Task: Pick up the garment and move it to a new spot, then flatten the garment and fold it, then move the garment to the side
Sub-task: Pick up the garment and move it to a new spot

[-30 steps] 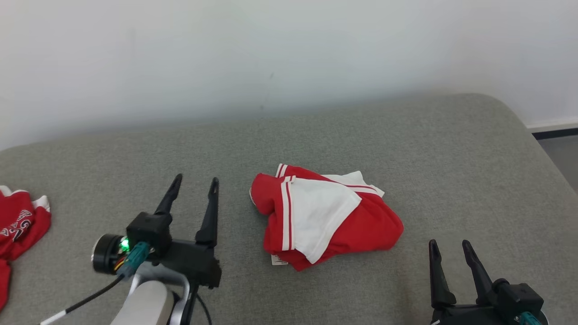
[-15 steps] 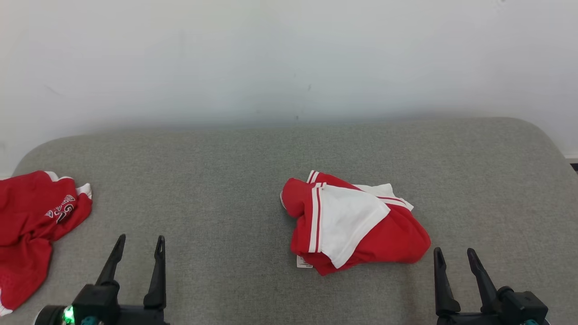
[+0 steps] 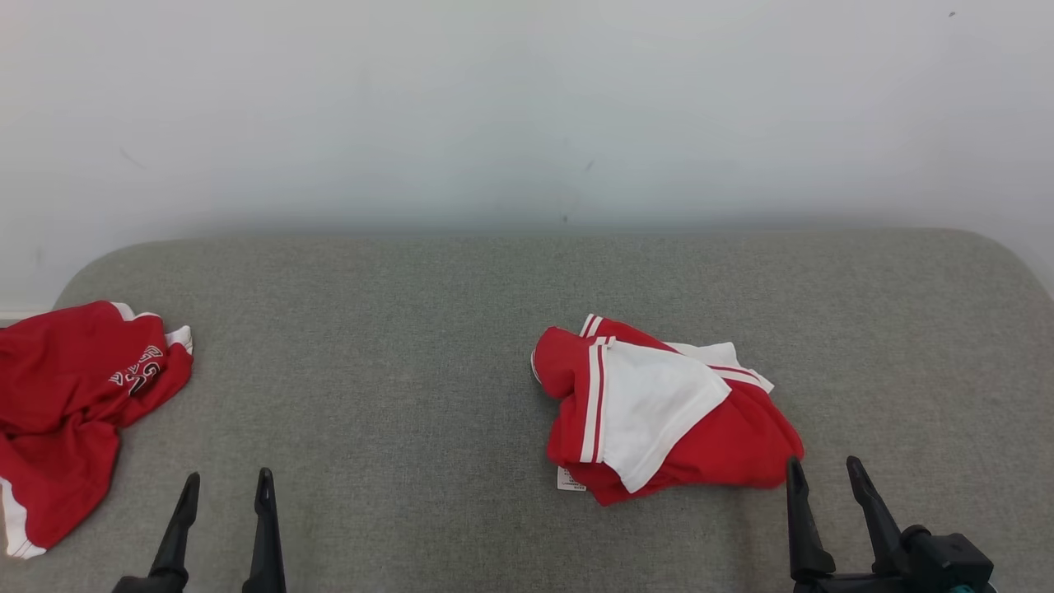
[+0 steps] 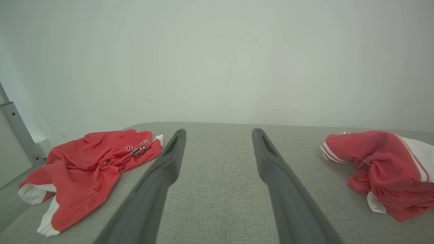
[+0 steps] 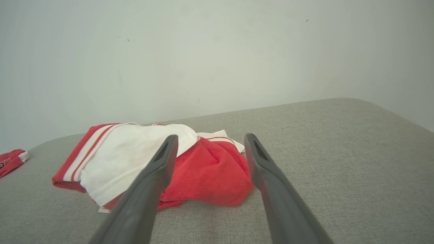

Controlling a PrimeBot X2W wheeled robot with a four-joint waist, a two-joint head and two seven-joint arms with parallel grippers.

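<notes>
Garment (image 3: pixel 667 412) was sitting in a loose heap on the grey cushion (image 3: pixel 395 329), somewhat right of the cushion's middle and well clear of its back edge. Mostly red fabric, with a white panel flopped over the top and red-and-white striped trim down that panel's left side. A little white label (image 3: pixel 571 479) poked out from under the heap onto the cushion, on the side facing the robot. Honestly couldn't tell if it was shorts or a shirt, way too scrunched.

Right gripper (image 3: pixel 823 465) hovered over the cushion's near right part, fingers spread wide and empty, tips just short of the heap's near right corner. In the right wrist view the fingers pointed straight at the red part, and as far as I could see they weren't touching it.

Left gripper (image 3: pixel 227 478) was over the cushion's near left part, also spread wide and empty, with bare cushion showing between its fingers.

Another red garment (image 3: pixel 74 395), with white trim and some lettering, lay crumpled right at the cushion's left end. Plain white wall (image 3: pixel 494 107) ran along the cushion's back edge.
</notes>
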